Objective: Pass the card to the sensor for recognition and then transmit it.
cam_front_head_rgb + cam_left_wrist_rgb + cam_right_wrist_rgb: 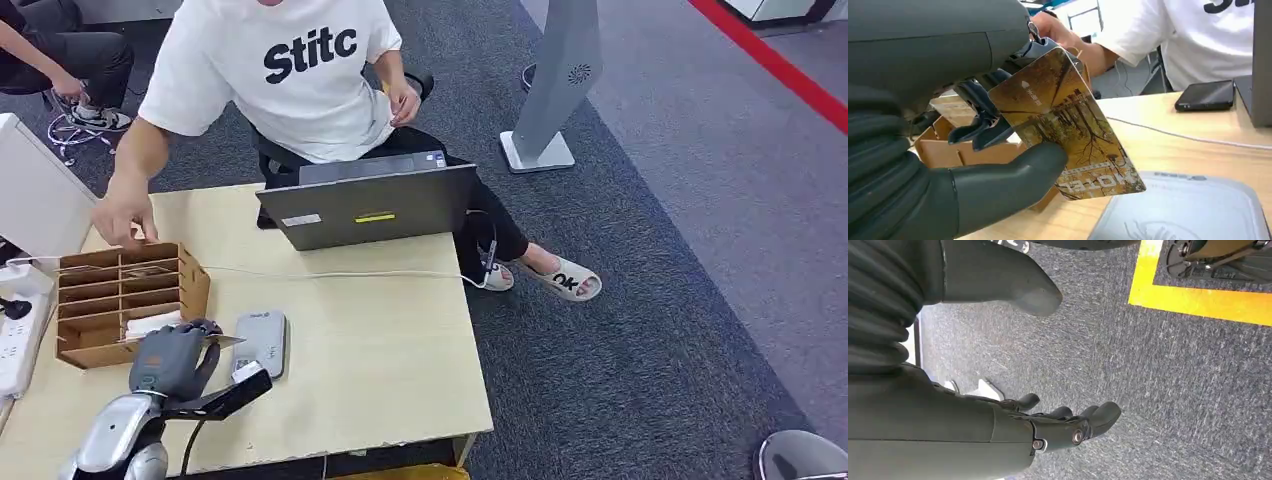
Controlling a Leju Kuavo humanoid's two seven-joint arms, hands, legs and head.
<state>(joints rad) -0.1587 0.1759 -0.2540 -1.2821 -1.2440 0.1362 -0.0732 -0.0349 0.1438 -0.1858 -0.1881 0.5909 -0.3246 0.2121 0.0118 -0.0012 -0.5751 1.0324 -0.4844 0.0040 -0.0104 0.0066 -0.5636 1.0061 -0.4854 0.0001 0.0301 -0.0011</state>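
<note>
While the left robot hand [998,150] pinched the card [1068,125] beside the sensor [262,342]; lowering it flat seemed wise; right robot hand [1068,425] empty, fingers apart.

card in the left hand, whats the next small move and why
Probably lower the card flat onto the grey sensor pad. The left hand already pinches the card between thumb and fingers, beside the wooden card box, and the wrist view shows it hanging tilted just above the pad's near edge, not yet touching.

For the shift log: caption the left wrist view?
Left hand holds hotel card above grey sensor.
</note>
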